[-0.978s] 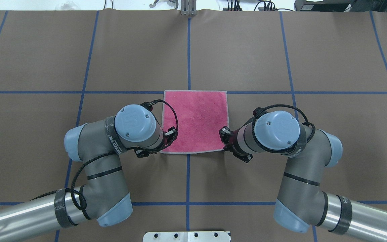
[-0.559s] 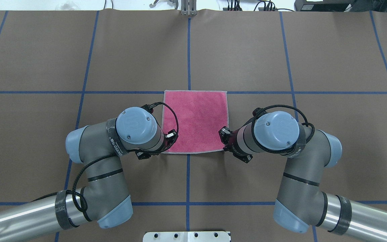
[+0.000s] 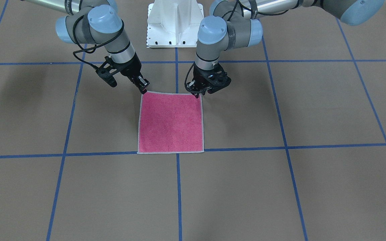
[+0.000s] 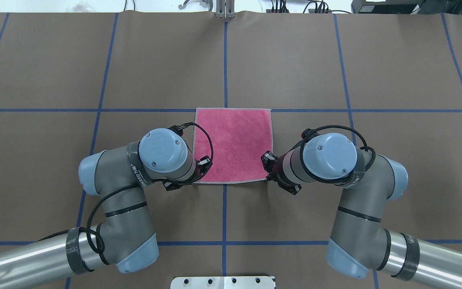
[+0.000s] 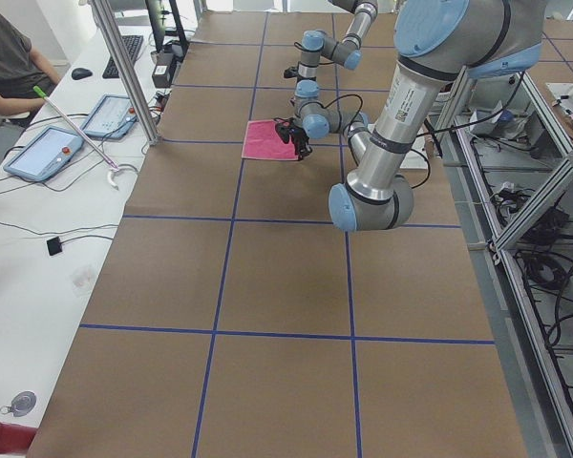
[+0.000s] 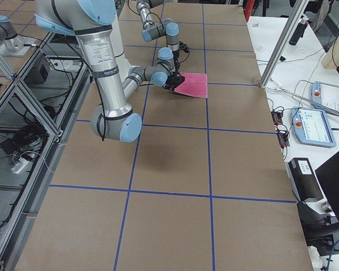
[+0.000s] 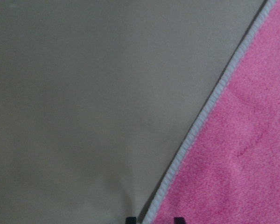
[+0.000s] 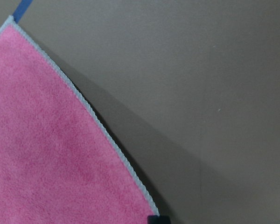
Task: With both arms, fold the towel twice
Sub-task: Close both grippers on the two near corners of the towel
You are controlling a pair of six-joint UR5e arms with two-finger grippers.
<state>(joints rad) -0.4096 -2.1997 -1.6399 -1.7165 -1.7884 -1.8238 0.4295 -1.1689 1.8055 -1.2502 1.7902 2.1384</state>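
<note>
Towel [image 3: 171, 122] lies flat and unfolded, pink face up, near the middle of the brown paper tabletop [image 3: 280, 187]. Its edge farthest from the robot runs along a blue tape line [image 3: 95, 154].

The front-facing view shows both grippers lowered to the two corners nearest the robot. The right gripper [image 3: 143, 89] is at one corner and the left gripper [image 3: 198, 93] at the other. From overhead those corners are at the black gripper fingers.

The left wrist camera shows the left jaws. Two black fingertips [image 7: 129, 219] stand apart, one over bare paper and one over pink pile, with the pale grey stitched edge [image 7: 200, 121] between them, so these jaws are open astride the edge.

The right wrist camera shows a single black tip [image 8: 157, 219] at the very corner, and the right jaws are closed.

The left side view alone shows a seated person [image 5: 10, 57] at a white side desk with two tablets [image 5: 46, 153].
</note>
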